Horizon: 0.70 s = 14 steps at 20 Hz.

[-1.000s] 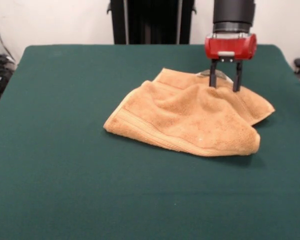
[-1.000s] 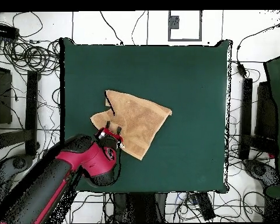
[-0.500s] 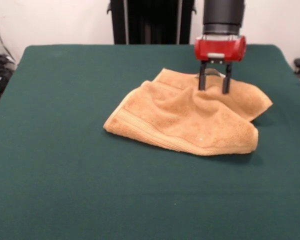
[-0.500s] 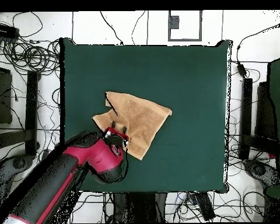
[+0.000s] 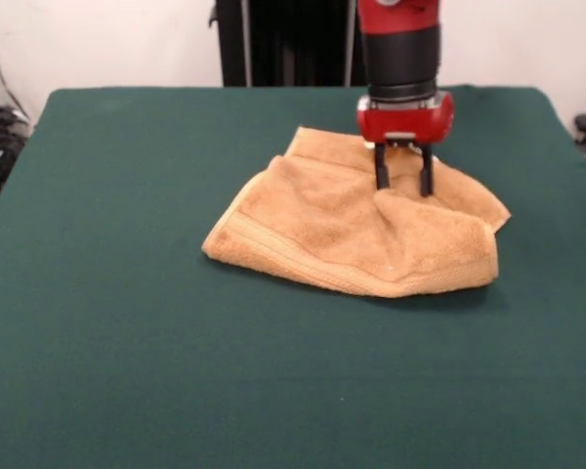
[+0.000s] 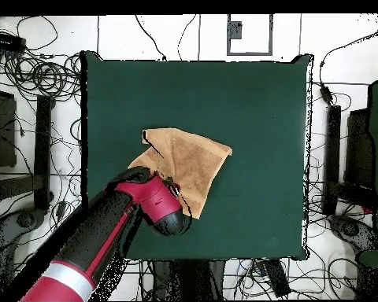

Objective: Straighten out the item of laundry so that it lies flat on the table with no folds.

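Observation:
The item of laundry (image 5: pixel 342 230), an orange-tan towel, lies rumpled and folded over itself right of the middle of the dark green table (image 5: pixel 127 352). A band stripe runs along its near-left edge. My gripper (image 5: pixel 403 185) stands upright over the towel's far right part. Its two black fingers (image 5: pixel 381 174) are apart, with their tips pressed into the cloth and a small ridge of fabric between them. In the overhead view the towel (image 6: pixel 196 157) shows as a rough triangle, and the red arm (image 6: pixel 149 206) covers its lower left corner and hides the fingertips.
Broad green tabletop (image 6: pixel 255 102) surrounds the towel on every side. Cables and stands lie on the floor around the table (image 6: pixel 35 79). A dark post (image 5: pixel 293 39) stands behind the table's far edge.
The gripper has slid left across the towel's far part. The cloth went with it: the right corner drew inward and the towel bunched narrower. The finger gap stayed the same.

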### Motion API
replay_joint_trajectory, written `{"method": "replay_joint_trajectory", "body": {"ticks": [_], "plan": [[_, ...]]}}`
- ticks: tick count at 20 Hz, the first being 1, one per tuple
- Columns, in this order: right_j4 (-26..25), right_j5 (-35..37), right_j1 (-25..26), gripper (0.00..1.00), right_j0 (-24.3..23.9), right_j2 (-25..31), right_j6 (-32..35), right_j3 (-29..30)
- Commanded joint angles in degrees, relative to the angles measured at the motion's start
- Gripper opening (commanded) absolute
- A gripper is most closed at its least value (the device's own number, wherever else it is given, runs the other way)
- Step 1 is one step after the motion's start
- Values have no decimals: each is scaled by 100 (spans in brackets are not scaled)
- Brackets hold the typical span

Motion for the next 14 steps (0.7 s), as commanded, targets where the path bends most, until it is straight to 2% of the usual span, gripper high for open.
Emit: {"method": "replay_joint_trajectory", "body": {"ticks": [1,5,14], "plan": [[-227,-1241,526,100,-185,1501,2239,309],[-282,-2032,632,100,-352,1544,2326,336],[-291,-2938,778,100,-559,1598,2449,436]]}}
